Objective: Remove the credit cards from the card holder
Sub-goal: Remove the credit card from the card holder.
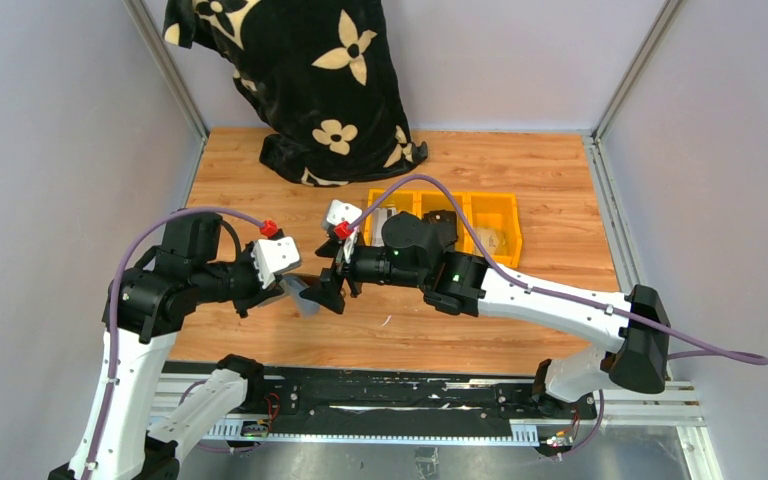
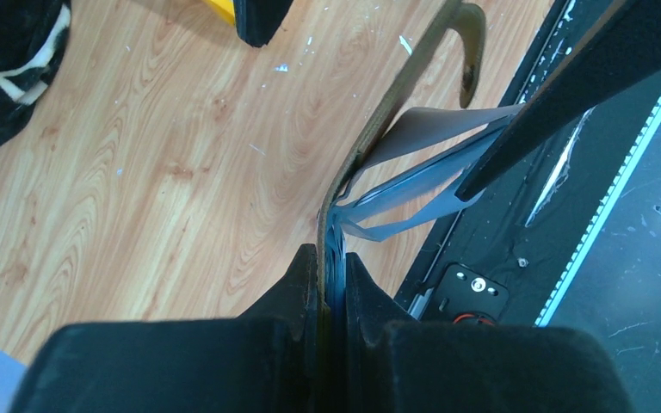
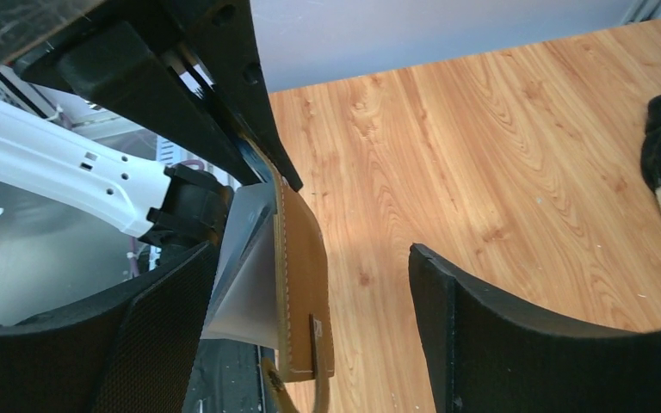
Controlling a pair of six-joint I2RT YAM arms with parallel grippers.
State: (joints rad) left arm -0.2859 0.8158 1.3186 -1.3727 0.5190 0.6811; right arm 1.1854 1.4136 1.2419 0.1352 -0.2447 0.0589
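Left claw (image 2: pixel 331 274) is clamped down tight on the card holder (image 2: pixel 380 120), jaws pinching the brown leather edge-on. I have it held up off the wooden worktop (image 1: pixel 540 170), near the front edge and just in front of my left arm. From the left wrist view the holder runs away from the fingers (image 2: pixel 303 284) in a slight curve, and its little closing tab (image 2: pixel 473 43) curls over at the far end.

Pale grey sheets (image 2: pixel 417 182) fan out of the holder's open side. Credit cards or inner sleeves, I cannot tell which from here.

Right claw (image 3: pixel 314 258) is gaping wide with nothing gripped. The holder sits between its two fingers, close to one and well apart from the other. Right wrist view shows the stitched brown face of the holder straight ahead, with a grey sheet lying against the nearer black finger (image 3: pixel 168 335). The left wrist view agrees: that finger crosses the outer edges of the fanned sheets, touching them.

From the top camera the two claws meet tip to tip over the worktop, holder between them. The yellow bins (image 1: pixel 495 215) sit behind the right arm, and the black flowered blanket (image 1: pixel 310 70) is heaped at the back wall.
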